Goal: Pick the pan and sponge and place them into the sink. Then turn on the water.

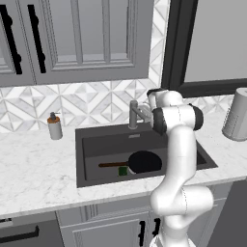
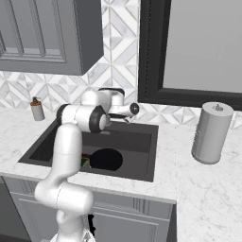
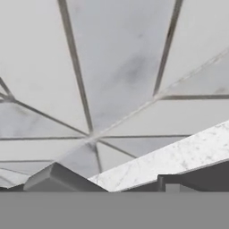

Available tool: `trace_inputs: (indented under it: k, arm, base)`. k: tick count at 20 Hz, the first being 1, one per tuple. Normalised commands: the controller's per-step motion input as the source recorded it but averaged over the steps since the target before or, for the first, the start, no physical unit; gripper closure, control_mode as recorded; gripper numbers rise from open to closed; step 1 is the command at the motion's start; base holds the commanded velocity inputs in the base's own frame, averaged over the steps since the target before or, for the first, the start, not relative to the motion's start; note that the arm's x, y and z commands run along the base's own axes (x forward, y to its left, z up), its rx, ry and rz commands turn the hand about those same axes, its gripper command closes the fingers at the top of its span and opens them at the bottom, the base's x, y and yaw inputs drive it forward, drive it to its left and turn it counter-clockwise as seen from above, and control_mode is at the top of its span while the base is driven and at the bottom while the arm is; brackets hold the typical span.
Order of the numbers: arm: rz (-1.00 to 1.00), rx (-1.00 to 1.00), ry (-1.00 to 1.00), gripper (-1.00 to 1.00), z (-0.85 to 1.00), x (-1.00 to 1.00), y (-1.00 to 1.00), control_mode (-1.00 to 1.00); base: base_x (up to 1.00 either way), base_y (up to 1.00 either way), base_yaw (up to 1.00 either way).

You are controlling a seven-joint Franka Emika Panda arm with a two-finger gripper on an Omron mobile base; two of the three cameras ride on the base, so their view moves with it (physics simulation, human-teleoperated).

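Soap bottle, paper towel roll

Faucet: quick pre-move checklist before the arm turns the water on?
1. Pan in the sink: ok, lies flat on the basin floor.
2. Sponge in the sink: ok, beside the pan.
3. Water running: not ok, no stream from the faucet.
4. Gripper at the faucet: ok, up by it at the back of the sink.
5. Gripper empty: cannot tell, jaws not visible.
6. Soap bottle out of the way: ok, on the counter left of the sink.
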Motion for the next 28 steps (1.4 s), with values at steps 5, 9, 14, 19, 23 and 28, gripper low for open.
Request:
trace_inputs:
  k: [5, 9, 14, 19, 23, 28]
  arm:
    - [0.0, 0.03, 0.0, 1.0, -0.04, 0.11, 0.0, -1.0]
    - [-0.1, 0.09, 0.0, 1.0, 0.0, 0.16, 0.0, -1.0]
    - [-0.15, 0.12, 0.05, 1.0, -0.08, 0.16, -0.09, -1.0]
    - [-0.13, 0.17, 0.16, 1.0, -0.09, 0.18, -0.21, -1.0]
    - [-0.05, 0.2, 0.22, 1.0, -0.14, 0.15, -0.23, -1.0]
    - [0.0, 0.26, 0.18, 1.0, -0.28, 0.1, -0.28, -1.0]
  base:
    - [0.0, 0.0, 0.0]
    - [0.0, 0.0, 0.0]
    - [0.0, 0.0, 0.0]
    - [0.0, 0.0, 0.0]
    - [0.0, 0.0, 0.0]
    - [0.0, 0.0, 0.0]
